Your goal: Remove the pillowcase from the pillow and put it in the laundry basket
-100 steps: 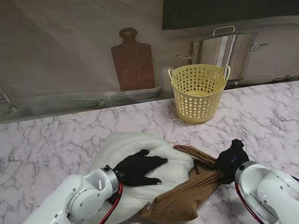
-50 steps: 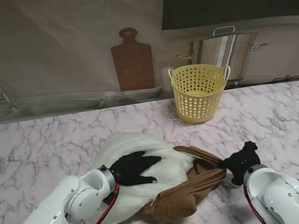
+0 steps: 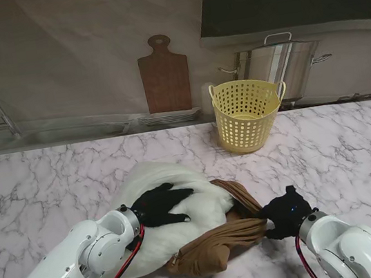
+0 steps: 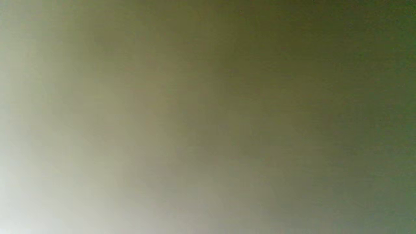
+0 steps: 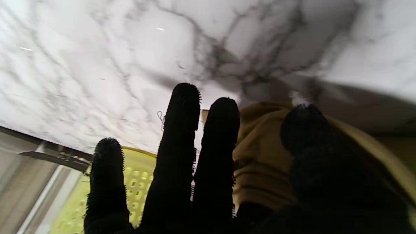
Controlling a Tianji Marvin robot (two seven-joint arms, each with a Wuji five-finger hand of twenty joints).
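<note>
**Pinning the pillow, gripping the brown cover**

Resting flat with fingers spread, the left hand (image 3: 159, 206) presses on the white pillow (image 3: 178, 182) and grasps nothing; its wrist view is a blur. Right of it, the brown pillowcase (image 3: 218, 242) lies bunched at the pillow's near end, its twisted tail clenched in the right hand (image 3: 285, 212). Farther off, the yellow laundry basket (image 3: 246, 117) stands upright, its contents unclear. Bare marble table (image 3: 354, 148) lies between them.

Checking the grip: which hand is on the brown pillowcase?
The right hand, at the pillowcase's bunched end; the left hand lies flat on the white pillow.
</note>
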